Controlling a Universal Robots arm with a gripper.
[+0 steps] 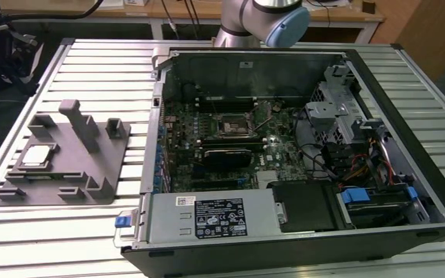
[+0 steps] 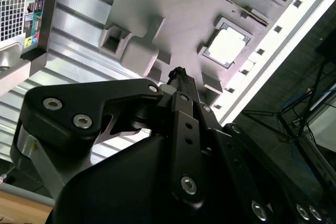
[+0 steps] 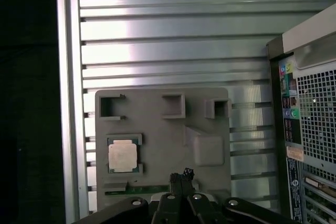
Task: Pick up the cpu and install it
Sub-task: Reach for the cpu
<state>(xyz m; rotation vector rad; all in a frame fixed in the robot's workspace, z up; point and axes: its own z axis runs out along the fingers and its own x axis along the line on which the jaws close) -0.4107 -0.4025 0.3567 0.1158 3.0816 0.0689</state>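
In both wrist views the gripper (image 2: 178,72) (image 3: 181,174) is closest to the camera. Its two black fingers are closed tip to tip and there is nothing between them. It hangs over the grey fixture (image 3: 157,124) (image 2: 178,9) and touches nothing.

The cpu (image 3: 122,156) (image 2: 227,45) (image 1: 37,155) lies flat in a square recess of the fixture (image 1: 68,174), with its silvery top up, near the fixture's edge that is farther from the computer (image 1: 245,69).

The fixture lies on the bench (image 1: 91,63) (image 3: 173,40) (image 2: 79,24), a surface of long aluminium slats with dark grooves between them. The open computer stands on the same bench, just beside the fixture on the exterior view's right. Inside it is the green board (image 1: 183,168) with the square socket (image 1: 230,124), which is empty.

Farther from the fixture, behind the computer, the arm (image 1: 261,20) rises from the bench, and behind it stands a wooden table (image 1: 192,11). Past the bench's edge the floor (image 2: 315,51) is dark, with thin stand legs (image 2: 294,116) on it.

The power supply (image 1: 215,217) in the computer carries one white and one black label, and the computer's back panel (image 3: 310,129) has small stickers and coloured round ports (image 3: 290,108). The print is too small to read.
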